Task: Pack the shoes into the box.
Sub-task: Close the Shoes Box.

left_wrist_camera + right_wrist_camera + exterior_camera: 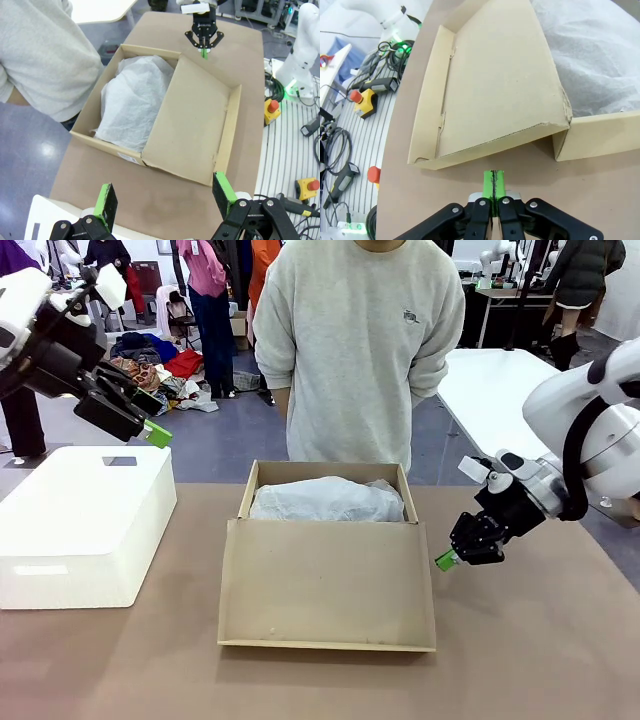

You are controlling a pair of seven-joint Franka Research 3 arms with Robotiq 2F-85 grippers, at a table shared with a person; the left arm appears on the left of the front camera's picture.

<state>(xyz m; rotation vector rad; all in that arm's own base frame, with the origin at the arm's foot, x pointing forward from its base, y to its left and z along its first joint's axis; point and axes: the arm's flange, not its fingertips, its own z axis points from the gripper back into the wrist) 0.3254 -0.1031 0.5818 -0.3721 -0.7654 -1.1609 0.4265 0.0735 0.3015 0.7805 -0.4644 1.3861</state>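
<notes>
The brown cardboard box (325,472) sits mid-table, its big flap lid (325,585) folded out toward me. White tissue paper (325,500) fills the inside, and the shoes are hidden. My left gripper (150,418) hangs open high over the table's left. From there it looks down at the box (82,120), with its green pads (106,200) spread wide and nothing between them. My right gripper (446,560) is shut on nothing, low by the box's right side. Its closed tips (493,182) point at the lid's edge (495,85), a short gap away.
A bigger white box (85,520) with a slot stands on the left of the table. A person in a grey sweatshirt (355,350) stands right behind the cardboard box. A white table (495,390) is at the back right.
</notes>
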